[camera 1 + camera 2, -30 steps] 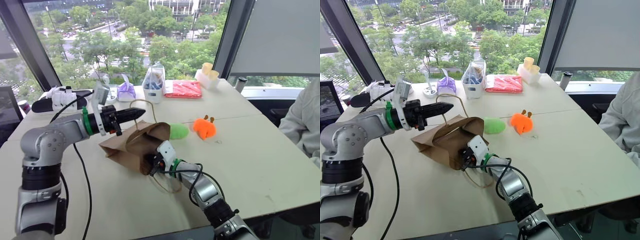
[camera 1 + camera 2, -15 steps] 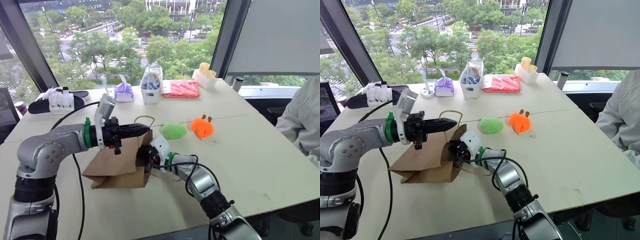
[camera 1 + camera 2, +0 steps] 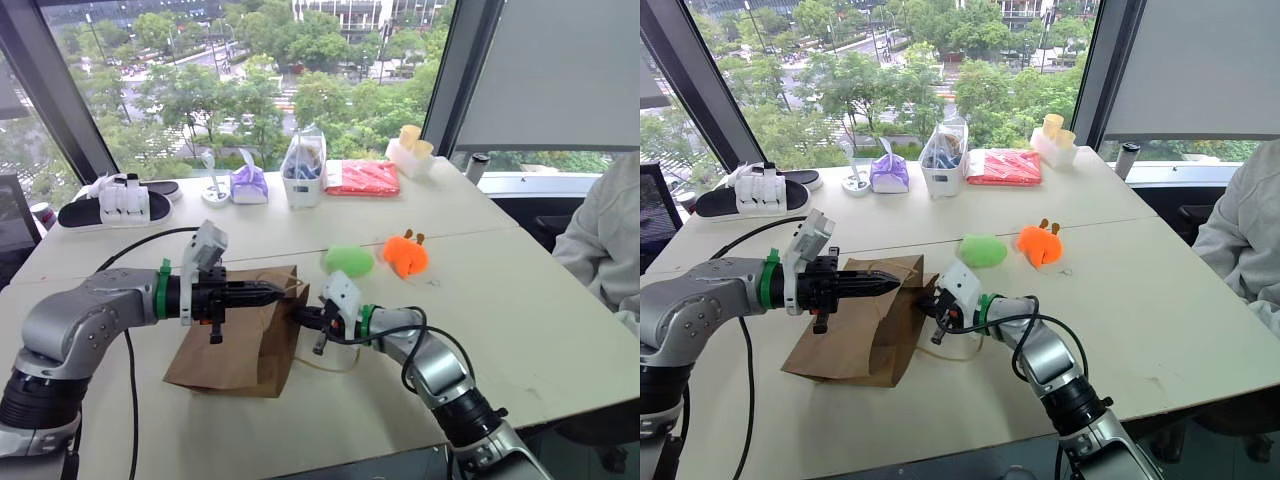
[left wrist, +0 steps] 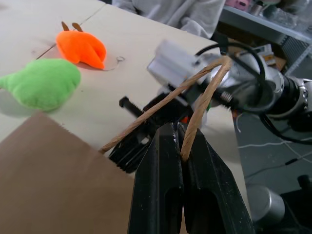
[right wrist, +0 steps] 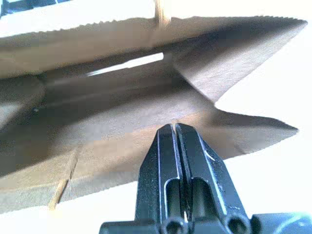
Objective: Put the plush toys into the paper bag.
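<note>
Change: since a second ago the paper bag (image 3: 235,335) has swung round from a heap tipped toward the toys to lying lower and flatter on the surface (image 3: 520,300), its mouth now turned to the right arm; the left gripper (image 3: 282,291) has come down with it, and the right gripper (image 3: 302,315) has risen a little at the bag's open mouth.
Left jaws: closed, pinching the bag's tan twisted-paper handle (image 4: 202,102); the loop runs up out of the fingertips in the left wrist view.
Right jaws: closed, with nothing seen between them; the tips sit at the lower lip of the bag's mouth, with the brown interior (image 5: 122,102) gaping just ahead.
Paper bag: lying on its side near the front of the surface, between the two arms, mouth partly spread, a second handle loop (image 3: 325,362) flat on the surface beneath the right wrist.
Green plush toy (image 3: 348,261): on the surface just beyond the bag's mouth, outside the bag, untouched by either gripper.
Orange plush toy (image 3: 406,255): just beside the green one, brown stubs up, also outside the bag.
Back of surface: red packet (image 3: 362,177), purple pouch (image 3: 248,183), clear plastic bag (image 3: 305,165).
Right edge: a person's light sleeve (image 3: 605,240).
</note>
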You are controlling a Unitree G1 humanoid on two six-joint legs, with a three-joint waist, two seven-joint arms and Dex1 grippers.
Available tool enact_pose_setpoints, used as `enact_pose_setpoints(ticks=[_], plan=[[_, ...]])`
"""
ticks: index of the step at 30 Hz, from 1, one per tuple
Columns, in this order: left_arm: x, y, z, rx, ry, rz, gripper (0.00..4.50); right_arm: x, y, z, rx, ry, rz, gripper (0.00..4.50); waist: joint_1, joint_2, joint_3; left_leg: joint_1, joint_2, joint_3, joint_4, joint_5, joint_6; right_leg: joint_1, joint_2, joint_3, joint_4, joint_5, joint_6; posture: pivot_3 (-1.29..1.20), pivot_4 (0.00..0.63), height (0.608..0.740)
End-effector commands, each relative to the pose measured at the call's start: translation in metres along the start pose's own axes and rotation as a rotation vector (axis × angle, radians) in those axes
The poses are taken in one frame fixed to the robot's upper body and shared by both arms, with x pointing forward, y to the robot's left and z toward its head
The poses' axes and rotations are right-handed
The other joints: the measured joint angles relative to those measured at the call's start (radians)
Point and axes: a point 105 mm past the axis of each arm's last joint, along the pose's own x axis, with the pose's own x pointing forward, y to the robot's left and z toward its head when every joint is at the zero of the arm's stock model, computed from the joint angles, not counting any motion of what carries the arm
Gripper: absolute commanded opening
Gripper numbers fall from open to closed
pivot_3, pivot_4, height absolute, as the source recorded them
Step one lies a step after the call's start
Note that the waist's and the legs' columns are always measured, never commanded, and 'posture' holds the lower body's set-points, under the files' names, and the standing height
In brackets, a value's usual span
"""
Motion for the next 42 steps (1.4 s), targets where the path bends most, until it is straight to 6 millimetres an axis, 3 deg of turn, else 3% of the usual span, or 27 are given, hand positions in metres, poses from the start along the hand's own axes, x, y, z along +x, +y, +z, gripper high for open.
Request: enact_pose_setpoints(ticks=[1, 15, 21, 26, 31, 42], plan=[[0.002, -0.004, 0.008, 0.054, -0.017, -0.008, 0.07, -0.002, 0.006, 0.021, -0.029, -0.052, 0.032, 0.00, 0.000, 0.000, 0.000, 0.000, 0.000, 0.000, 0.000, 0.000, 0.000, 0.000, 0.000, 0.000, 0.000, 0.000, 0.000, 0.00, 0.150, 0.740], [0.008, -0.010, 0.017, 0.056, -0.043, -0.027, 0.07, 0.029, 0.021, 0.024, -0.242, 0.037, 0.186, 0.00, 0.000, 0.000, 0.000, 0.000, 0.000, 0.000, 0.000, 0.000, 0.000, 0.000, 0.000, 0.000, 0.000, 0.000, 0.000, 0.00, 0.150, 0.740], [0.010, -0.011, 0.019, 0.056, -0.053, -0.032, 0.07, 0.054, 0.022, 0.015, -0.222, 0.014, 0.253, 0.00, -0.003, 0.000, 0.000, 0.000, 0.000, 0.000, 0.000, 0.000, 0.000, 0.000, 0.000, 0.000, 0.000, 0.000, 0.000, 0.00, 0.150, 0.740], [0.006, -0.007, 0.021, 0.071, -0.054, 0.002, 0.07, 0.062, 0.025, -0.002, -0.200, 0.015, 0.284, 0.00, -0.004, -0.001, 0.000, 0.000, 0.000, 0.000, 0.000, 0.000, 0.000, 0.000, 0.000, 0.000, 0.000, 0.000, 0.000, 0.00, 0.150, 0.740], [-0.011, 0.011, 0.039, 0.131, -0.089, 0.113, 0.07, 0.061, 0.027, -0.018, -0.178, 0.034, 0.267, 0.00, -0.002, -0.001, -0.001, 0.000, 0.000, 0.000, 0.000, 0.000, 0.000, 0.000, 0.000, 0.000, 0.000, 0.000, 0.000, 0.00, 0.150, 0.740], [-0.005, 0.003, 0.068, 0.219, -0.132, 0.070, 0.07, 0.067, 0.024, -0.036, -0.165, 0.142, 0.153, 0.00, -0.004, -0.001, -0.001, 0.000, 0.000, 0.000, 0.000, 0.000, 0.000, 0.000, 0.001, 0.000, 0.000, 0.000, -0.001, 0.00, 0.150, 0.740]])
